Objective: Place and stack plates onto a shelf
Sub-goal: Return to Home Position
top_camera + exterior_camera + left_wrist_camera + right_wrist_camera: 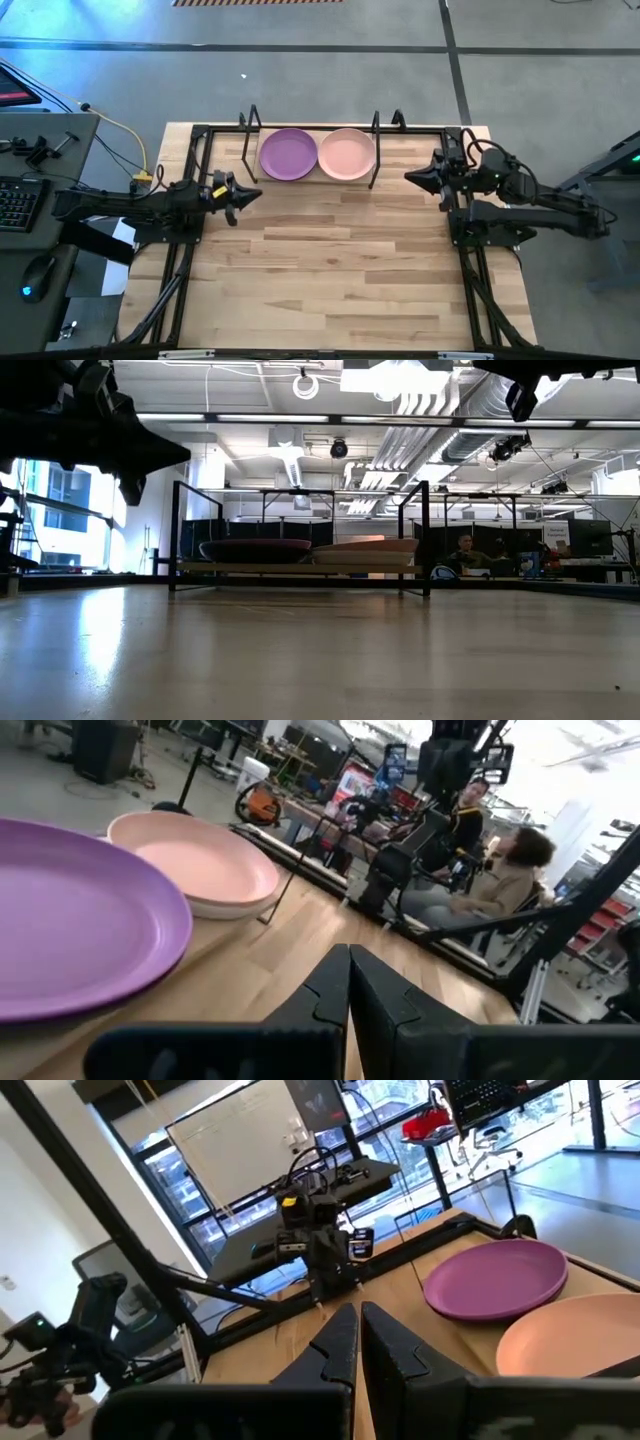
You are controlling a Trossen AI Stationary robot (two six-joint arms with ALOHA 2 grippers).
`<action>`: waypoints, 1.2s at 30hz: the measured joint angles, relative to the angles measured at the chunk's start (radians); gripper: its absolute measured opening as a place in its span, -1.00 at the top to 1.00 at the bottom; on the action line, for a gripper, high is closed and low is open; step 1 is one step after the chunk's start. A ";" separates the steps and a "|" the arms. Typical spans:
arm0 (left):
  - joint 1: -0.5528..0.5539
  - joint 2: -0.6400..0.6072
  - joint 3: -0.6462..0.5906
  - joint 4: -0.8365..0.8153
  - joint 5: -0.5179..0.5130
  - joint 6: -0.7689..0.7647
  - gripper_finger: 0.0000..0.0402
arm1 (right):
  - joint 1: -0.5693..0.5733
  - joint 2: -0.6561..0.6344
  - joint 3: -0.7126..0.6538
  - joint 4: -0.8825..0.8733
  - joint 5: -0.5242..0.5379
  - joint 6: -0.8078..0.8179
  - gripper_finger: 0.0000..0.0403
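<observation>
On the wooden table (pixel 330 270) stands the shelf (pixel 319 181), holding purple plate (pixel 288 155) beside pink plate (pixel 347 154).

I read no lettering, label, brand or number on any feed. The purple plate (pixel 288 155) and pink plate (pixel 347 154) show plain faces. The monitor (pixel 352 782) beyond the worktop (pixel 290 935) is too small to read, and so is the whiteboard (pixel 240 1140).

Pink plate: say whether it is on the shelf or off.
On. The pink plate sits atop a white plate on the shelf, beside the purple plate.
</observation>
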 joint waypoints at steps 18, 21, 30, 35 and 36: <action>0.001 -0.013 0.000 0.017 -0.013 0.001 1.00 | 0.154 -0.059 -0.389 0.408 0.105 0.078 1.00; 0.001 -0.013 0.000 0.017 -0.013 0.001 1.00 | 0.171 -0.060 -0.435 0.432 0.127 0.045 1.00; 0.001 -0.013 0.000 0.016 -0.013 0.001 1.00 | 0.171 -0.114 -0.540 0.459 0.125 -0.033 1.00; 0.001 -0.043 0.001 -0.007 -0.013 0.001 1.00 | 0.171 -0.192 -0.561 0.426 0.114 -0.036 1.00; 0.001 -0.061 0.001 -0.024 -0.013 0.002 1.00 | 0.171 -0.204 -0.561 0.420 0.111 -0.054 1.00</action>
